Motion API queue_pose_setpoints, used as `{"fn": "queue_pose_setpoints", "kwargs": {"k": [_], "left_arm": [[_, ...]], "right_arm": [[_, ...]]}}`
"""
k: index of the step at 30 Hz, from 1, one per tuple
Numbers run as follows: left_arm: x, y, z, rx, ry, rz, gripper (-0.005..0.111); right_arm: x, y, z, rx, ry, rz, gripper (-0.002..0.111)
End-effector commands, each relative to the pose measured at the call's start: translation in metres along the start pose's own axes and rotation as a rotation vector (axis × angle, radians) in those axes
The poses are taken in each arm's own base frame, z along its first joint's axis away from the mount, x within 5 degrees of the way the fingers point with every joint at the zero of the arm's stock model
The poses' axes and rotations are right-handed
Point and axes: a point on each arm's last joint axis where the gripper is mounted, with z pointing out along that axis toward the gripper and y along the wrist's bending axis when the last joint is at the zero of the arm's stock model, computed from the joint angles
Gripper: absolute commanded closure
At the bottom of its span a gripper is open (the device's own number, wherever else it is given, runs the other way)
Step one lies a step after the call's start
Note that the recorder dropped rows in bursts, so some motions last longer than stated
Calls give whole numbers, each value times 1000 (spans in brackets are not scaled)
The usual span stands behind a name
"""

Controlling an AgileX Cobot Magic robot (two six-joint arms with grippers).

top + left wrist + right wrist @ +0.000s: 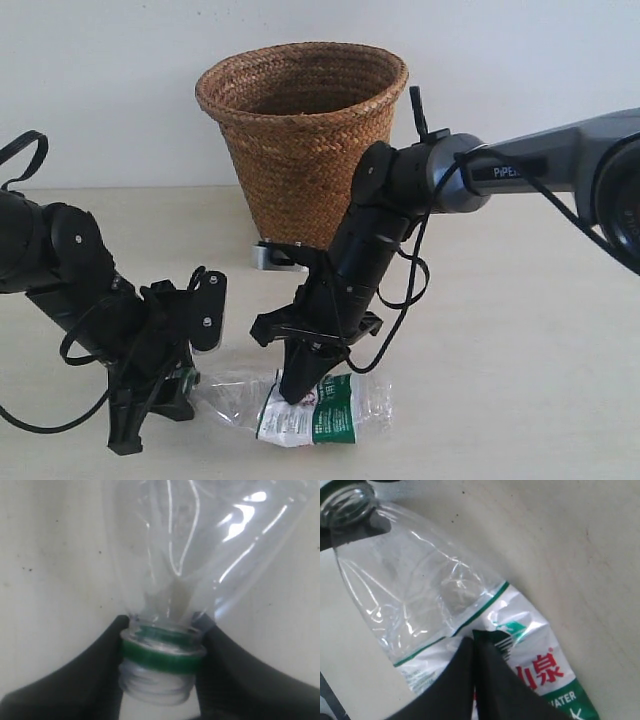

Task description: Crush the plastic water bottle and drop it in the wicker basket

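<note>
The plastic water bottle [310,408] lies on its side on the table, flattened and creased, its green-and-white label [540,670] facing up. My left gripper [170,385] is shut on the bottle's neck at the green ring [162,656], one black finger [85,680] on each side. My right gripper [300,385] is shut, its tips pressed down onto the label [312,415] in the bottle's middle; in the right wrist view the right gripper [473,639] has its fingers together with nothing between them. The wicker basket [303,130] stands upright behind both arms.
A small grey piece of my right gripper shows in front of the basket's base. The pale table [520,330] stretches to the right of the bottle. The right arm [520,170] reaches in from the right, above the table.
</note>
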Motion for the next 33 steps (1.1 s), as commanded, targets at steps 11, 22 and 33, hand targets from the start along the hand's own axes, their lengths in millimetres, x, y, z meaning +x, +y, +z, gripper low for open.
{"fn": "queue_pose_setpoints", "kwargs": {"k": [11,22,33], "left_arm": [[-1,1,2,-8,-19,-90,102],[-12,4,-12,43,-63,-132,102],[-50,16,-104,28,-206,-37,102]], "right_arm": [[25,38,-92,198,-84,-170,108],[73,1,-186,279,-283,-16,108],[172,-56,-212,324,-352,244,108]]}}
